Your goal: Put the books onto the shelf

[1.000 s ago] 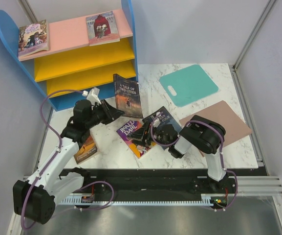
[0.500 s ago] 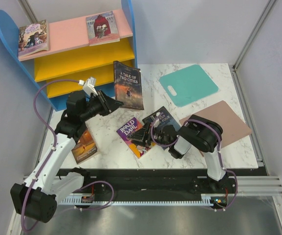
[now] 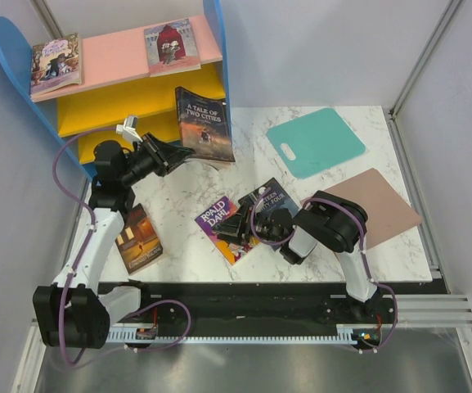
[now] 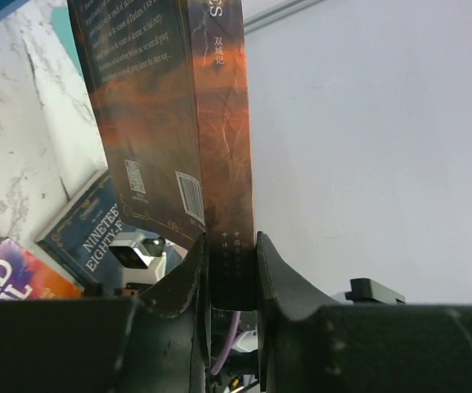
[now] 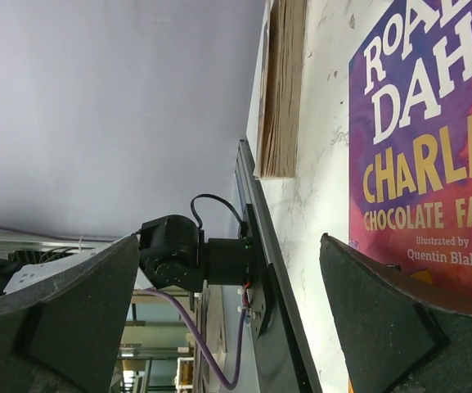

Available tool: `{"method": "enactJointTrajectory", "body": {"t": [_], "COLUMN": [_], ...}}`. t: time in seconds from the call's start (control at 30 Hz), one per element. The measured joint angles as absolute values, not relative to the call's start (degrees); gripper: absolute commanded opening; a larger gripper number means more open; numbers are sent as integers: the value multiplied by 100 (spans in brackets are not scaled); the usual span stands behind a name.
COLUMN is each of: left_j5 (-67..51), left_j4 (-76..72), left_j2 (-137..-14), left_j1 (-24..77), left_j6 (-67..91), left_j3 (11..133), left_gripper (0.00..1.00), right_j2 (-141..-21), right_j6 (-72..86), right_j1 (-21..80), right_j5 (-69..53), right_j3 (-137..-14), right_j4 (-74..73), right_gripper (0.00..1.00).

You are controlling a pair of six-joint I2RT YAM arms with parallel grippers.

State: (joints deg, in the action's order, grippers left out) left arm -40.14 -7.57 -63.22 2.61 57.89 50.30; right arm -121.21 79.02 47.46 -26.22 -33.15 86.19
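L gripper (image 4: 231, 250): fingers narrow, clamped on the spine edge of the dark "Tale of Two Cities" paperback (image 3: 204, 123), near its lower corner. The paperback is off the table (image 3: 178, 192), roughly upright w/ a slight tilt, front cover toward the top cam. It sits in front of the shelf (image 3: 11, 57), by the straight blue side, level w/ the yellow boards. Can't tell whether it touches the shelf.

Shelf stands at far L of table. Pink top board carries 2 books lying flat: illustrated-cover book (image 3: 56, 63) at L end, dark red book (image 3: 171, 45) at R end, well apart.

R gripper (image 3: 231, 232): fingers spread wide, nothing between them. It is low over the Roald Dahl book (image 3: 217, 214) (purple-yellow), which lies flat mid-table. R wrist cam shows the cover close under the fingers; contact can't be told.

Navy "Nineteen Eighty-Four" (image 3: 274, 197) lies flat just beside the Dahl, on its R, partly hidden by the R arm.

Brown-orange book (image 3: 139, 239) is flat near the table's near edge, beside the L arm, apart from the Dahl.

Also on table: teal mat (image 3: 317, 141) w/ handle hole, far R; pinkish-brown mat (image 3: 379, 196) nearer, R arm over its L part
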Motion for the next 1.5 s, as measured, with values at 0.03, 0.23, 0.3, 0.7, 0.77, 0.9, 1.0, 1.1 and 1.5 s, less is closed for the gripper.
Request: {"method": "enactJointTrajectory", "body": {"t": [0.03, 0.23, 0.3, 0.7, 0.77, 0.9, 1.0, 1.1, 1.5], "left_j5": [-4110, -4657, -4807, -5068, -5070, -5013, -4877, -4733, -4517], "left_j4": [-862, -1656, -1817, -2484, -2502, -2534, -2659, -2735, -3450], "left_j2": [-6372, -6748, -6842, -6928, -6928, -6925, -6908, -6855, -7170], "left_j1": [224, 58, -10, -283, -360, -550, -707, -867, -1151], "left_j6": [5907, 6598, 6737, 7188, 7203, 7216, 7216, 7279, 7671], "left_j3": [5033, 5041, 5059, 5063, 5063, 5061, 5057, 5019, 4818], "left_gripper": [2, 2, 2, 2, 2, 2, 2, 2, 2], "right_j2": [-12125, -12162, -12173, -12296, -12324, -12357, -12368, -12374, -12383], "right_j6": [7913, 7940, 7950, 8051, 8079, 8114, 8130, 8136, 8154], "right_j1": [4746, 4746, 4746, 4746, 4746, 4746, 4746, 4746, 4746], "right_j5": [-2628, -2670, -2681, -2775, -2797, -2827, -2832, -2845, -2851], "right_j3": [-3321, -3358, -3371, -3509, -3538, -3579, -3588, -3607, -3612], "right_j4": [8624, 8646, 8648, 8691, 8709, 8718, 8729, 8724, 8726], "right_gripper": [98, 98, 98, 98, 98, 98, 98, 98, 98]}}
